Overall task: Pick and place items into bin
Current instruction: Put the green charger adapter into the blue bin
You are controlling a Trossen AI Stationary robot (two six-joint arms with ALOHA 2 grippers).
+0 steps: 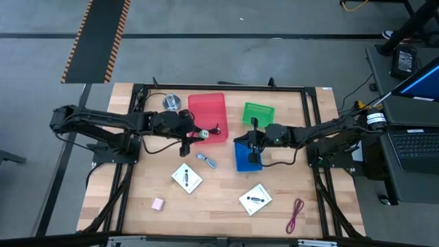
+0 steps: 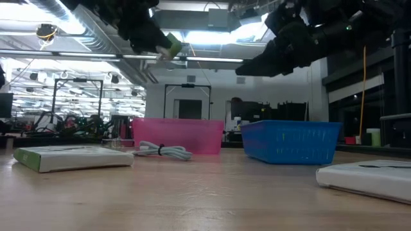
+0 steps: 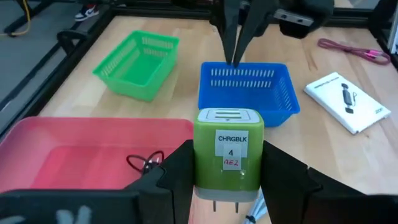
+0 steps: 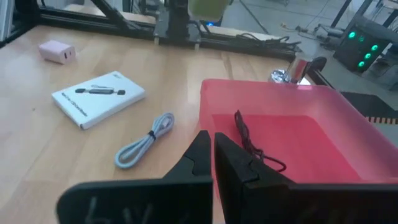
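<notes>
My left gripper is shut on a green-white charger block, high over the near edge of the red bin; the low view shows it up there too. My right gripper is shut and empty, hovering above the blue bin. Flat on the table lie two white cards, a pink cube, a dark red cord and a silvery-blue cable. A dark cord lies inside the red bin. My left gripper pinches the charger block between its two fingers, one on each green side. The fingers reach in from the table's left. The block is lifted clear of the table, its labelled face toward the wrist camera and its metal prongs showing at its lower end.
A green bin stands at the far edge beside the red one. A round silver disc sits left of the red bin. A black frame runs around the wooden table, which has open wood in its near left part.
</notes>
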